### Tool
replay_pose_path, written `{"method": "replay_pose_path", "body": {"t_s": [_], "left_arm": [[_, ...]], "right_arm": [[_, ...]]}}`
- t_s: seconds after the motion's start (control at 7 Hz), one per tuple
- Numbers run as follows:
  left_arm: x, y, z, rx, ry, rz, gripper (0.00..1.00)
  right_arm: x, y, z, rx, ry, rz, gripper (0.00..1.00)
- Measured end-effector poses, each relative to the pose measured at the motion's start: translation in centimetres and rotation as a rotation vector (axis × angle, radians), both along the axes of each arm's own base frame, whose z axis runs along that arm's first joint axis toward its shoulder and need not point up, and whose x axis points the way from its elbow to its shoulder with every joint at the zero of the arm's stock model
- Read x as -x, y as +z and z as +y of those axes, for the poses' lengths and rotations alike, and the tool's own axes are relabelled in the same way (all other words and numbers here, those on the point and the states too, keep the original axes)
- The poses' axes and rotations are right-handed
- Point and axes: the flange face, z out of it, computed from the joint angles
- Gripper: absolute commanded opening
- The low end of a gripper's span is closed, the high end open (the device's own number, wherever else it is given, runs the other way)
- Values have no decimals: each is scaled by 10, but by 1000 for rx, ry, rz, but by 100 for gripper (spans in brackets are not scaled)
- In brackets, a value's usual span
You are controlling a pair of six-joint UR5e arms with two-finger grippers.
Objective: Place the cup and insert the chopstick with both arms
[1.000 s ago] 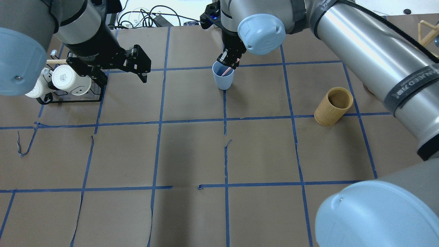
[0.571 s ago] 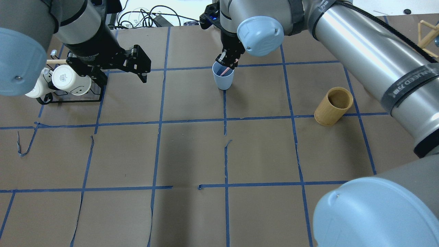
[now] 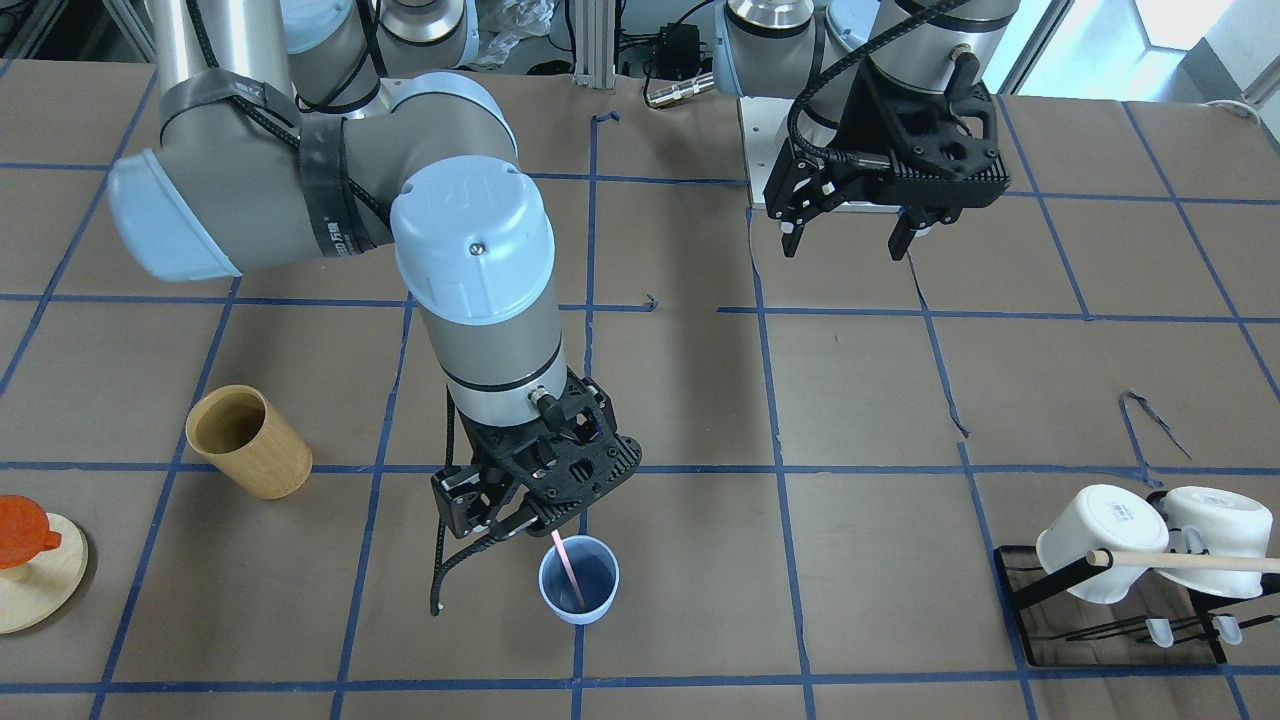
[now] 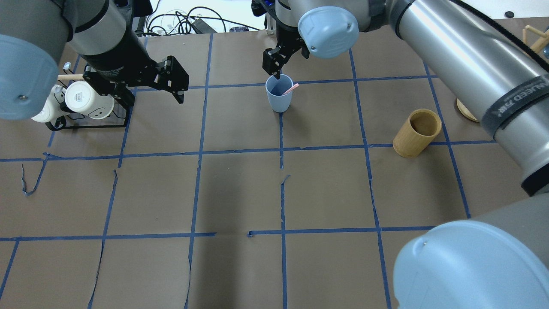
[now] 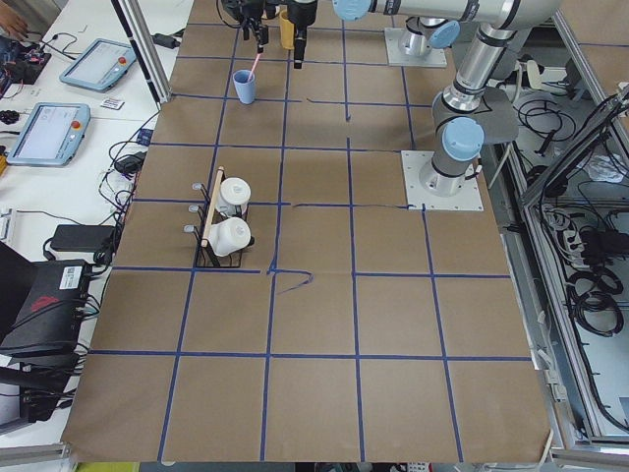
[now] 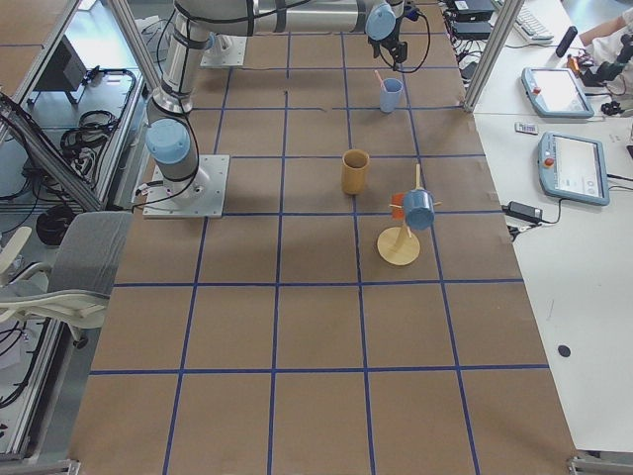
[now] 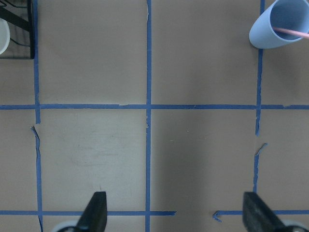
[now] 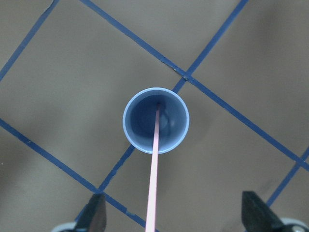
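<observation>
The light-blue cup stands upright on the brown table, at the far centre in the overhead view. The pink chopstick stands in it and leans on the rim. My right gripper hovers just above the cup, open, with its fingers wide apart and touching nothing. In the right wrist view the cup is straight below and the chopstick rises between the spread fingers. My left gripper is open and empty, off to the left high above the table; its wrist view shows the cup at the top right.
A tan wooden cylinder cup stands to the right of the blue cup. A black rack with white mugs and a wooden rod is at the far left. A round wooden stand holds an orange piece at the right end.
My right gripper has opened, let go of the chopstick and lifted away from the cup. The chopstick now leans free on the cup's rim. The left arm has not moved.
</observation>
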Motion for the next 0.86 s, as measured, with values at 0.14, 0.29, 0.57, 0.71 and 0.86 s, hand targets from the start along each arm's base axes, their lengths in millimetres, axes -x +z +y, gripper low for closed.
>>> {"method": "replay_pose_path", "body": {"t_s": [0.14,0.29,0.57,0.71,0.86], "left_arm": [[0,0,0,0,1,0,100],[-1,0,0,0,1,-1,100],[-1,0,-1,0,2,0,100],[-2,0,-1,-1,3,0,100],[-2,0,-1,0,3,0,100]], "right_arm": [[32,25,1,-4,-75,0,100],[89,54,6,-20,-181,-2,100],[173,101,60,-13,-325,-6,100],[187,115,100,3,-349,-5,100],[191,127,131,24,-357,-7,100]]}}
